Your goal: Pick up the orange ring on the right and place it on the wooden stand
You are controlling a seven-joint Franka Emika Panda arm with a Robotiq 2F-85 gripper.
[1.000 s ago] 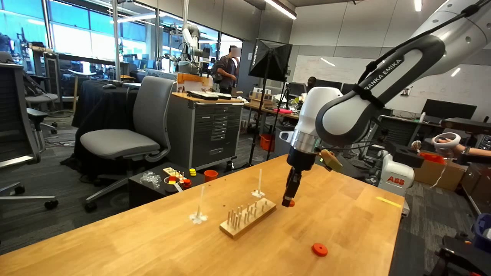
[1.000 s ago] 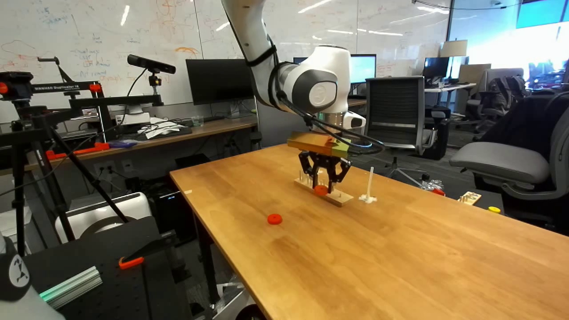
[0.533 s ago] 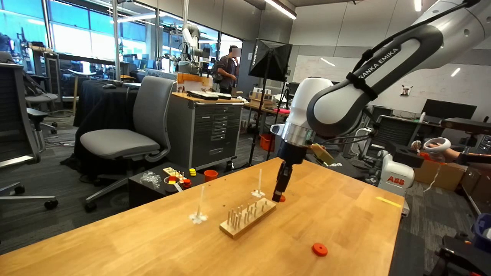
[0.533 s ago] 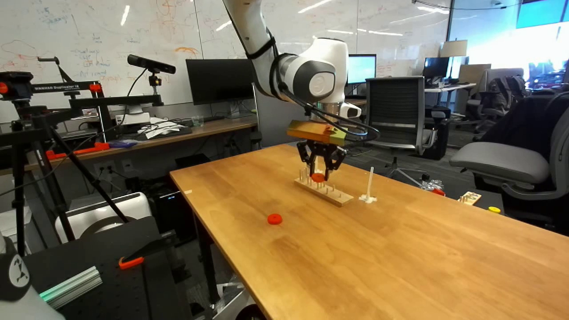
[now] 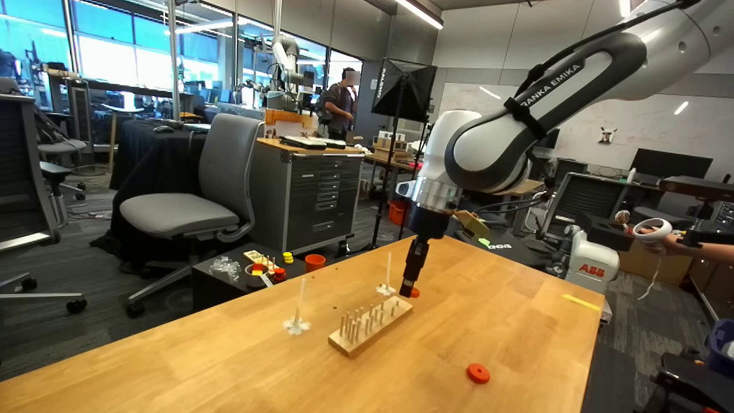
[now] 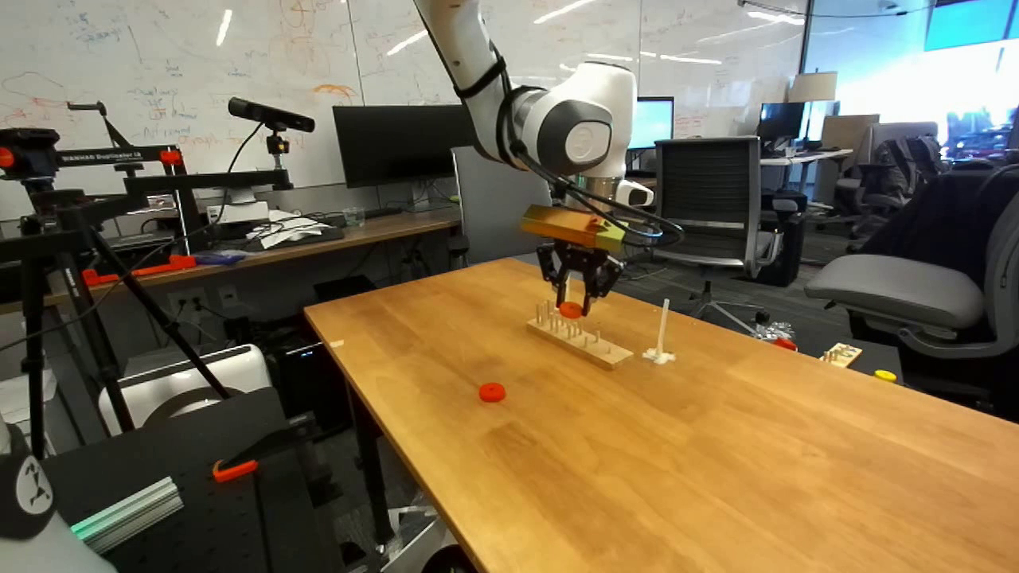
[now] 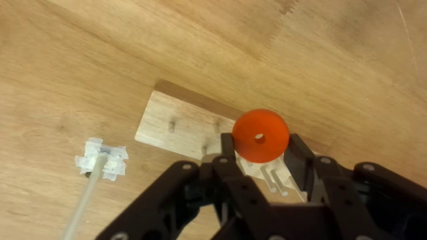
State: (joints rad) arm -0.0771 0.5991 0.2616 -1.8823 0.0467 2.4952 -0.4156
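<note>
1. Holding the orange ring (image 7: 260,128) by its rim between two fingertips (image 7: 227,144), the gripper (image 7: 261,143) hangs above the table (image 6: 637,446). Its jaws are clamped on opposite sides of the ring.

2. That ring is in the air, close to the wooden stand (image 7: 188,131). In the wrist view it overlaps the stand's long edge; in an exterior view it shows just past one end. Whether any of it is straight above the pegs (image 7: 171,127), I cannot tell.

3. No peg that shows carries a ring. A second ring (image 5: 477,373) lies flat on the table, well apart from the stand, and a thin rod (image 7: 90,186), taped at its foot, stands near the stand's end.

4. I judge the pick to be done and the carry to be the step in hand; the placing is not yet done.

5. Next, the move likely calls for lining up the ring's hole with a peg, keeping the ring level, lowering it, and letting go once the peg tip is through. The task does not say which peg.

6. The fingertips could knock neighbouring pegs where they crowd together; the end with a lone peg should give more room.
</note>
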